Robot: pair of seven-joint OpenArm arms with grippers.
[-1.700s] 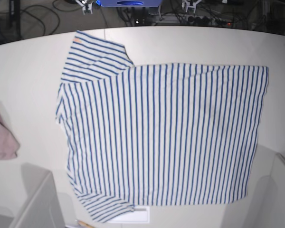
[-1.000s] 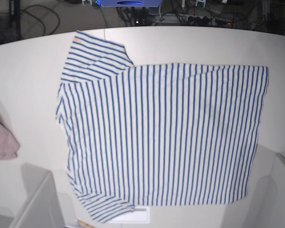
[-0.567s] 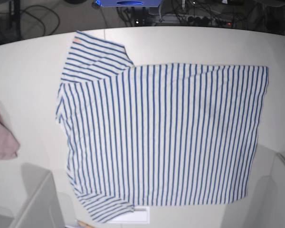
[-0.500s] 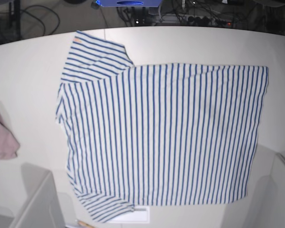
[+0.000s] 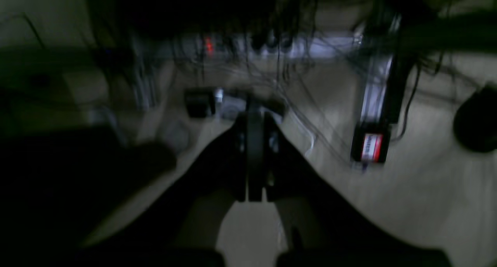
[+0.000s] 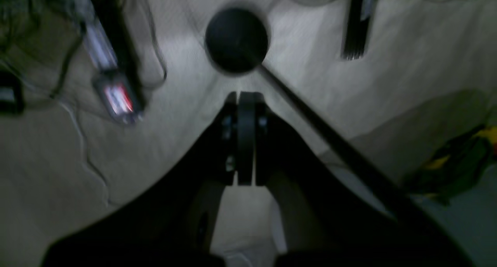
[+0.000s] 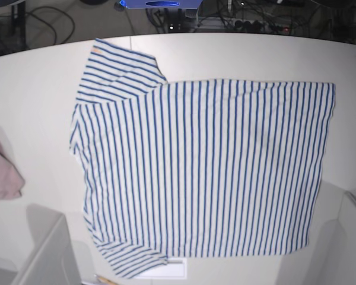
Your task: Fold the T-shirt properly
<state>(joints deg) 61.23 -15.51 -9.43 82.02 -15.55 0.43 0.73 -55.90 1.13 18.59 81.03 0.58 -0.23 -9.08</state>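
A: On the pale round table, the white short-sleeved T-shirt with thin blue stripes is lying fully spread, sleeves toward the left of the base view, hem toward the right. No fold is showing yet.

B: Tools?

A: Neither is appearing in the base view. Both wrist views are looking at floor and cables, not cloth. The left tool is sitting with its jaws pressed together on nothing; the right tool is the same.

B: So progress is nil?

A: I'm judging so, the whole fold is remaining. A dusty-pink cloth is lying apart at the left edge.
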